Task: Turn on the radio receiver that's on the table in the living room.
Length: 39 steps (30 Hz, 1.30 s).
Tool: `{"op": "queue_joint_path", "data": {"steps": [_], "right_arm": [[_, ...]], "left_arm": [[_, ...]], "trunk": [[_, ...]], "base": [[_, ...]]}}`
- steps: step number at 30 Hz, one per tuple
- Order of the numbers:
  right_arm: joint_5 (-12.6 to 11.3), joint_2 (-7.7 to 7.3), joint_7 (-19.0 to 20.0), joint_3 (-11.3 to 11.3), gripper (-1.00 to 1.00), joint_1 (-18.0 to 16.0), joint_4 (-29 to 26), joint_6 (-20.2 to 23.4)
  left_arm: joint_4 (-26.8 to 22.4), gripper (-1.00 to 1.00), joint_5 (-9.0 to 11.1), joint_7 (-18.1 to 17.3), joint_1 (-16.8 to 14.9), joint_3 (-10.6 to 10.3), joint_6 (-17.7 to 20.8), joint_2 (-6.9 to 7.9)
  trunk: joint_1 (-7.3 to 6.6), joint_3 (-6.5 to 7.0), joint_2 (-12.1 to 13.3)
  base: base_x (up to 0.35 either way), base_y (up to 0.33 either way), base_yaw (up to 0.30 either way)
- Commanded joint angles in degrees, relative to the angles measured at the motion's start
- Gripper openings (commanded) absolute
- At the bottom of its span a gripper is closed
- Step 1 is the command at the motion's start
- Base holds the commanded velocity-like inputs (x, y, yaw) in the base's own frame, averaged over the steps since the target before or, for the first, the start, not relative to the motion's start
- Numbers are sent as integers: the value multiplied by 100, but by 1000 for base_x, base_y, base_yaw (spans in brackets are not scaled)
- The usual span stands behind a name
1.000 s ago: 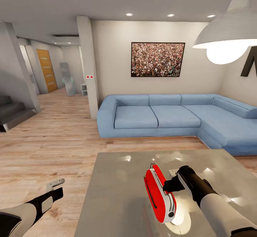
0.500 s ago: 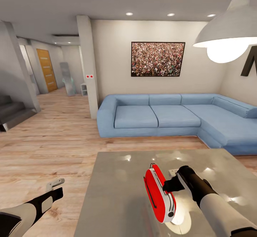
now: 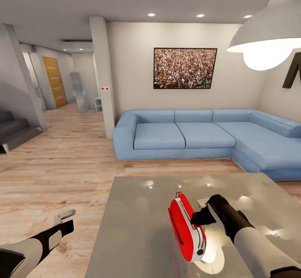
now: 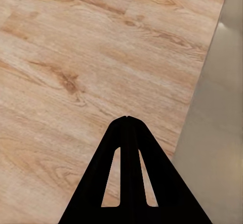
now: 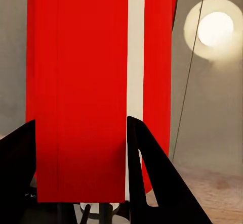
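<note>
The right pincer (image 5: 81,158) grips the red radio (image 3: 186,229), apparently lifted near the surface's (image 3: 133,227) front edge. The left pincer (image 4: 127,119) is closed, empty, above the floor (image 4: 76,57).

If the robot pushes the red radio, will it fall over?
Maybe. The radio stands thin and tall on its edge, so a sideways push could tip it. The glossy table may let it slide. The right gripper is against it.

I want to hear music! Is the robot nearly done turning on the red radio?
Done: the robot is at the table, and its right hand is right up against the radio, with a finger on each side of it. Left to do: switching it on. The pictures show no sign that it is playing. The left hand waits over the floor.
</note>
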Motion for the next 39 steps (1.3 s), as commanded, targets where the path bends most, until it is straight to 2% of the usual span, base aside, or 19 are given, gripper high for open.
{"op": "queue_joint_path", "data": {"steps": [1, 5, 15, 28, 39], "right_arm": [[-31, 2, 3, -3, -100, -2, 5, 3], [-31, 3, 3, -3, -100, -2, 15, 3], [-23, 4, -29, -3, -100, -2, 23, 3], [-22, 8, -76, 1, -100, -2, 94, 3], [-22, 12, -76, 2, -100, -2, 105, 3]], "left_arm": [[0, -100, 0, -1, 0, 0, 0, 0], [0, -100, 0, -1, 0, -1, 0, -2], [0, -100, 0, -8, 0, -1, 8, -9], [0, -100, 0, -6, 0, -1, 0, -9], [0, -100, 0, -5, 0, -1, 0, -11]], "trunk": [[23, -18, -42], [110, -90, -202], [110, -90, -202], [396, -323, -724], [418, -341, -764]], "base": [[0, 0, 0], [0, 0, 0], [0, 0, 0], [0, 0, 0], [0, 0, 0]]}}
